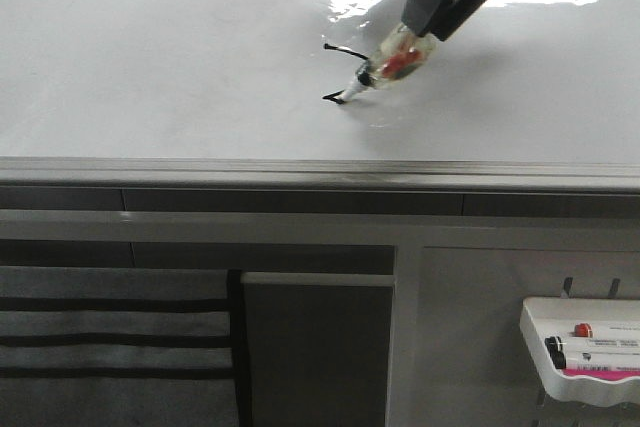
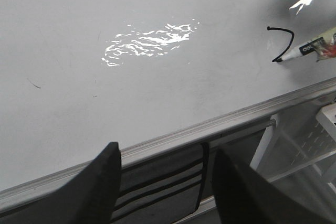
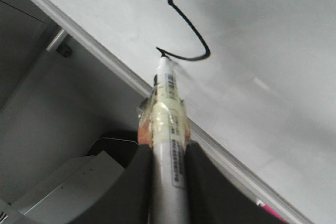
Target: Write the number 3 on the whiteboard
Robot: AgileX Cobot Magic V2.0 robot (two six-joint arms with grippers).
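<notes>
Two hands are in view, only one of them busy. The right hand (image 1: 432,29) comes in from the upper right of the front view, its fingers (image 3: 202,182) pressed against both sides of a marker (image 1: 385,69) whose barrel is wrapped in yellowish tape. The marker slants down toward the left, its black tip touching the whiteboard (image 1: 150,57) at the lower end of a black stroke. That stroke, the number 3 (image 1: 342,72), is so far a single hooked curve, sitting right of centre on the board, near the grey edge rail (image 1: 300,172). The left hand (image 2: 168,187) hovers off the board's edge with its fingers spread apart, gripping nothing. At the lower right of the front view a small white tray (image 1: 545,332) carries more markers.
</notes>
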